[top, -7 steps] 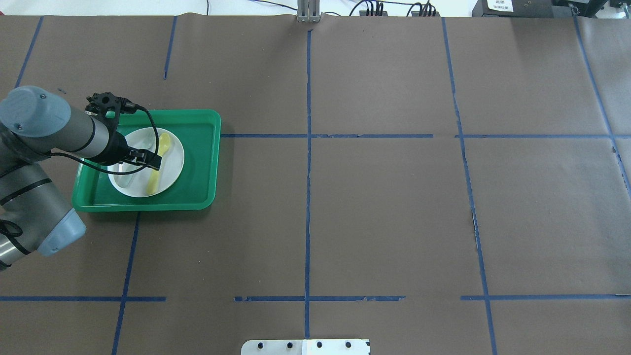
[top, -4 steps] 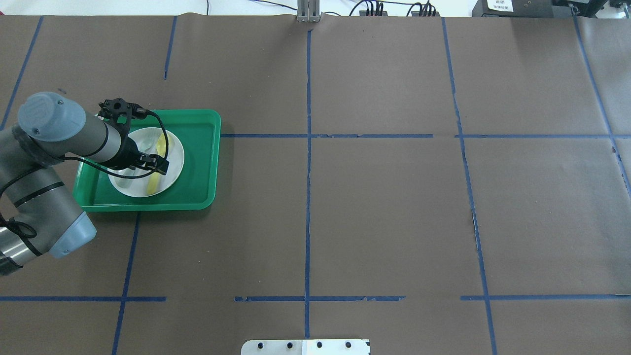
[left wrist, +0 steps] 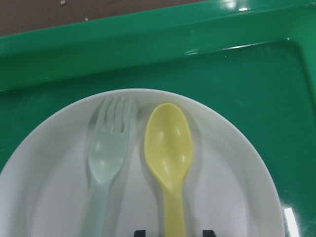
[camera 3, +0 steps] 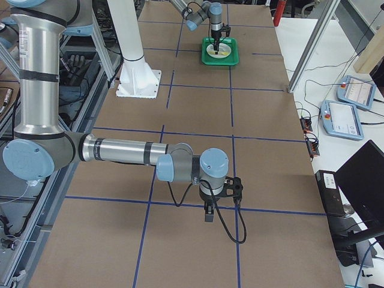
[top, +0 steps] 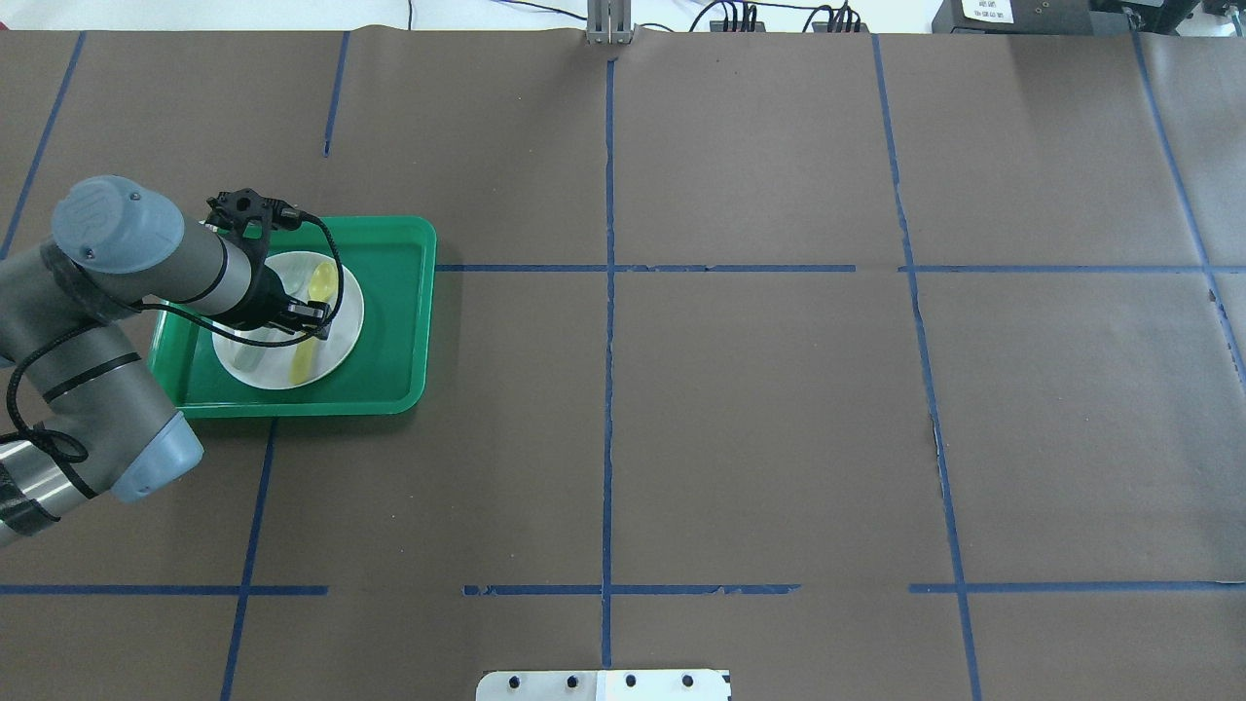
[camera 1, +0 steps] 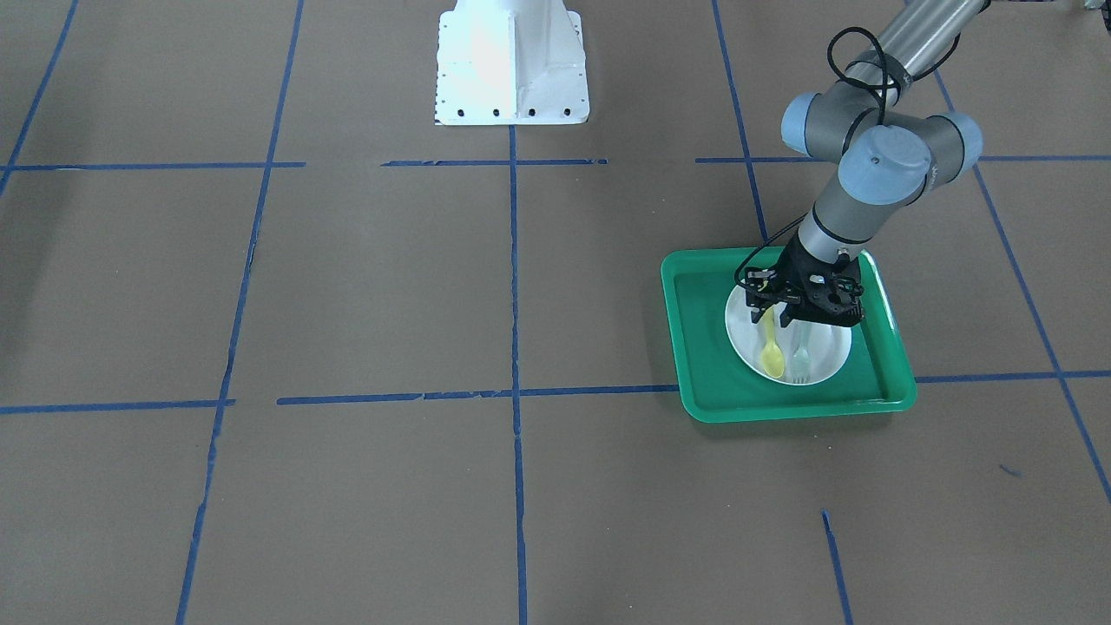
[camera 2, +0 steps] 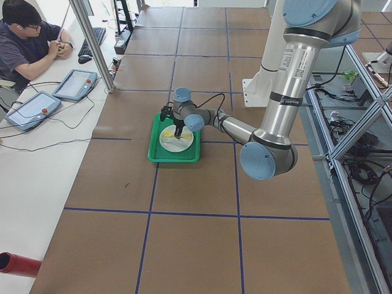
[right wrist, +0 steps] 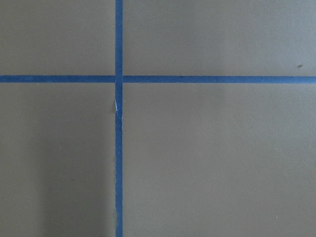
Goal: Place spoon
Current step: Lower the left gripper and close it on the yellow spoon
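The yellow spoon (left wrist: 168, 148) lies on a white plate (left wrist: 232, 177), its bowl toward the far tray rim. It also shows in the overhead view (top: 322, 282) and the front view (camera 1: 772, 354). My left gripper (top: 314, 329) is open and low over the plate (top: 273, 375). In the left wrist view its gripper (left wrist: 173, 232) has one fingertip on each side of the spoon's handle. My right gripper (camera 3: 208, 215) shows only in the exterior right view, low over bare table far from the tray; I cannot tell if it is open or shut.
A pale grey-green fork (left wrist: 106, 148) lies beside the spoon on the plate. The plate sits in a green tray (top: 389, 321) with a raised rim at the table's left. Brown paper with blue tape lines covers the table. The white robot base (camera 1: 510, 61) stands at the near edge.
My left arm has come down a little over the tray, and the gripper has shifted a little along the plate above the spoon's handle. The spoon and fork have not moved.
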Robot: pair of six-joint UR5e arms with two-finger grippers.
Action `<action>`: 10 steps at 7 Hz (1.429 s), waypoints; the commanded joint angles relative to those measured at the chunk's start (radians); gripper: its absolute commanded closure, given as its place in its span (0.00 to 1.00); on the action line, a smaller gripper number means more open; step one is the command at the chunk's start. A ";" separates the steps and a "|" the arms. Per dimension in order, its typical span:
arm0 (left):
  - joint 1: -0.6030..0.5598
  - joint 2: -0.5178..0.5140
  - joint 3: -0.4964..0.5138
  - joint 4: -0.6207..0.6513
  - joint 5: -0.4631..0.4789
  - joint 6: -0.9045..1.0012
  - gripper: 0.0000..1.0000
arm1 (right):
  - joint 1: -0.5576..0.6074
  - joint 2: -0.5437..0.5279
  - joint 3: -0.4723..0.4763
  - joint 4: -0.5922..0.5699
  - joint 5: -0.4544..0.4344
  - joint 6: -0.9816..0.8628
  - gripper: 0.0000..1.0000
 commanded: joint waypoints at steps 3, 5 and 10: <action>0.000 0.000 0.002 0.006 -0.001 -0.003 0.51 | 0.000 0.000 0.000 0.001 0.000 0.000 0.00; 0.000 0.000 0.012 0.006 -0.001 -0.003 0.51 | 0.000 0.000 0.000 0.001 0.000 0.000 0.00; 0.000 -0.008 0.013 0.007 -0.005 -0.006 0.88 | 0.000 0.000 0.000 0.001 0.000 0.000 0.00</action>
